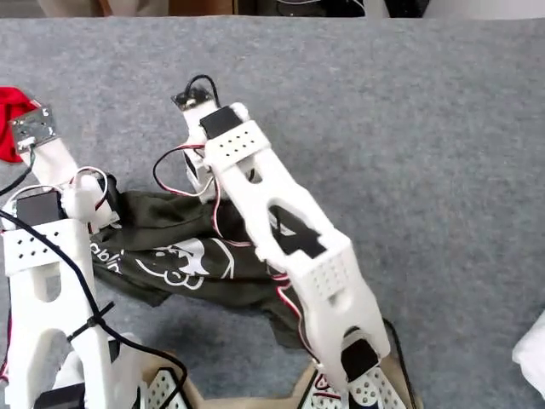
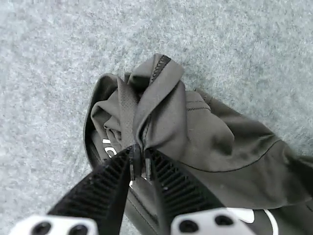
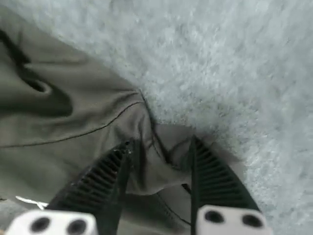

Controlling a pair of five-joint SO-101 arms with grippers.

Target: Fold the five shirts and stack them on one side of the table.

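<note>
A dark shirt (image 1: 183, 256) with a white print lies crumpled on the grey table (image 1: 409, 128), on the near side between the two arms. The left gripper (image 2: 139, 166) is pinched nearly closed on a raised fold of the shirt: the cloth rises in a ridge out of the slit between the black fingers (image 2: 105, 183), with a ribbed hem at its tip, and the rest of the shirt spreads beneath and to one side. The right gripper (image 3: 159, 161) stands with its fingers apart, straddling a bunched edge of the shirt right where cloth meets bare table; a lump of fabric sits between the fingers, and one finger (image 3: 212, 178) lies along the cloth's outer edge. In the high view the left arm stands at the shirt's printed end and the right arm reaches across it to its far edge. A red cloth (image 1: 10, 119) lies at the table's left edge, well apart from the shirt.
</note>
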